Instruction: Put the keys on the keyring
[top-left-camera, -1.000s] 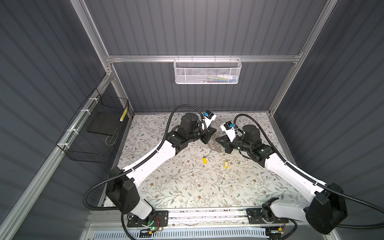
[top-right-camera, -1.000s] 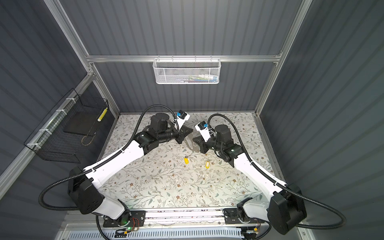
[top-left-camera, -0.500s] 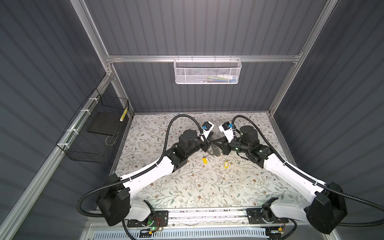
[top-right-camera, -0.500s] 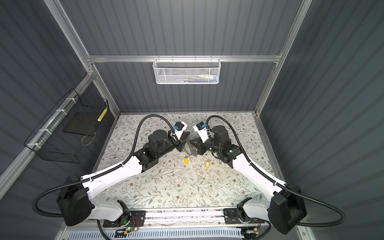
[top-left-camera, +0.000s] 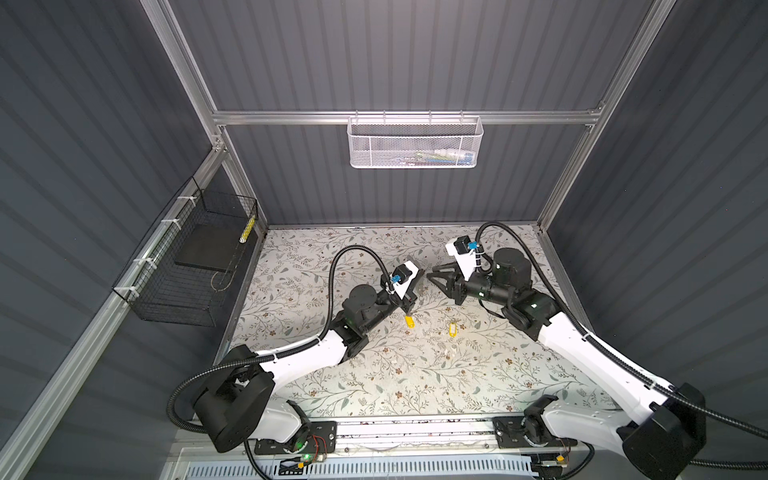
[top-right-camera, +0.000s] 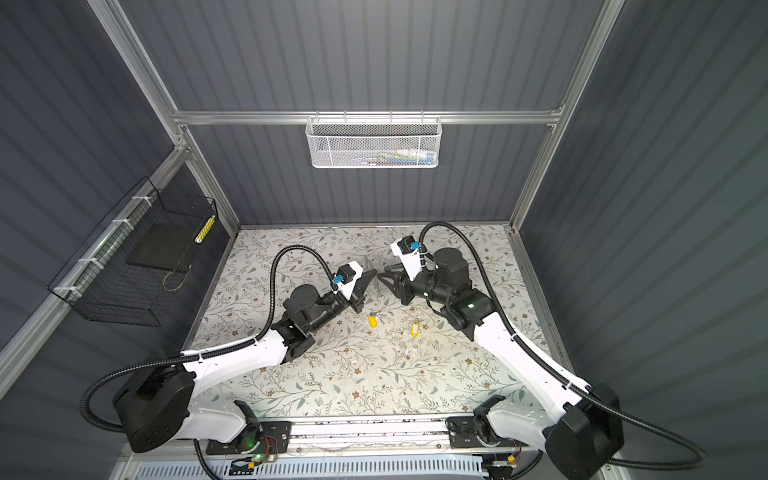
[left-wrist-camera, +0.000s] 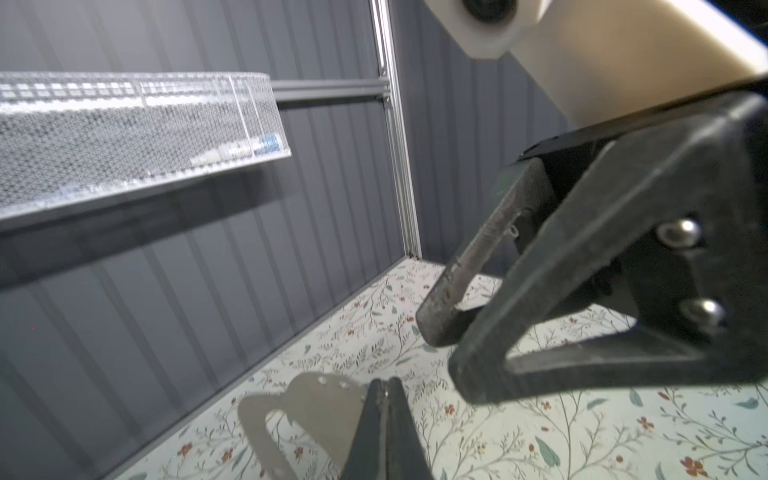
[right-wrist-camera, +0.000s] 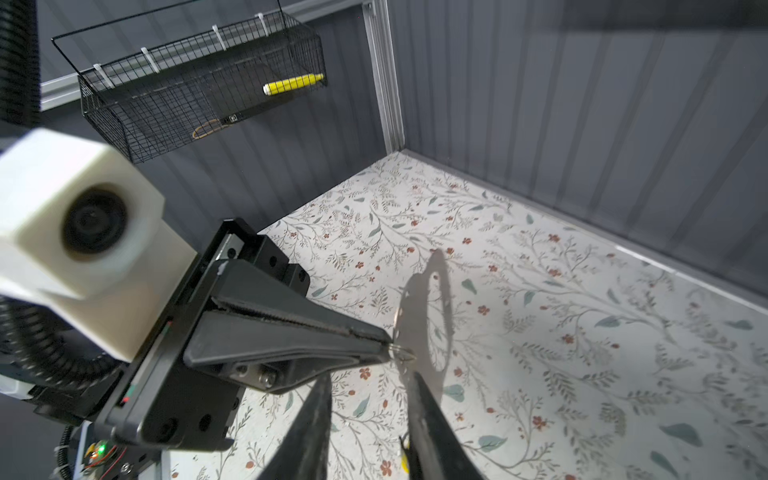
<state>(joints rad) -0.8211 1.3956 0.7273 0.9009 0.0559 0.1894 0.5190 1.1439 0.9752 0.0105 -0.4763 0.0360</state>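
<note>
The keys lie loose near the middle of the counter. The right gripper, jaws apart, should back off the keyring without nudging it, then pinch one key by its yellow part, leaving its metal free. Behind, the left gripper, clamped on the keyring's end, holds it aloft on edge, long axis seemingly toward the back edge.

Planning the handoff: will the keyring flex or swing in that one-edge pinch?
Probably stiff: the keyring juts flat from the left gripper, pinched at one edge, with no visible sag. Likely light, being thin sheet. Its smooth metal-looking face may pivot or slip in the jaws if pushed.
</note>
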